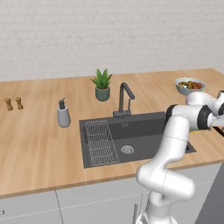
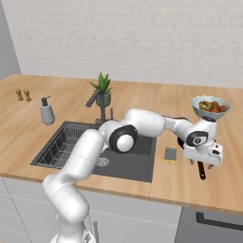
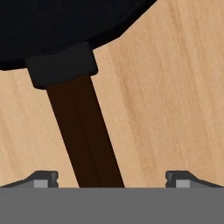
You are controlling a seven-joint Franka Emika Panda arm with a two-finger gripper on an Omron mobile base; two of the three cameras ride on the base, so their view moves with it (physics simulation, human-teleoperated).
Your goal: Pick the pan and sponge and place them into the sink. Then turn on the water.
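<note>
Claw (image 3: 111, 177) is spread wide, released, fingertips (image 3: 43, 178) either side of the pan's dark brown handle (image 3: 83, 140), gripping nothing. Black pan (image 3: 52, 26) sits on the wooden tabletop (image 3: 175, 109), right of the sink. Yellow sponge (image 2: 170, 154) lies flat nr the sink's right edge, just left of the claw. Dark grey sink (image 1: 144, 131) w/ wire rack (image 1: 100, 142) & round drain (image 1: 127, 149). Fruit bowl (image 2: 210, 107) stands behind the claw.

Black pan (image 3: 57, 26), dark brown handle (image 3: 85, 135), yellow sponge (image 2: 170, 154).
</note>
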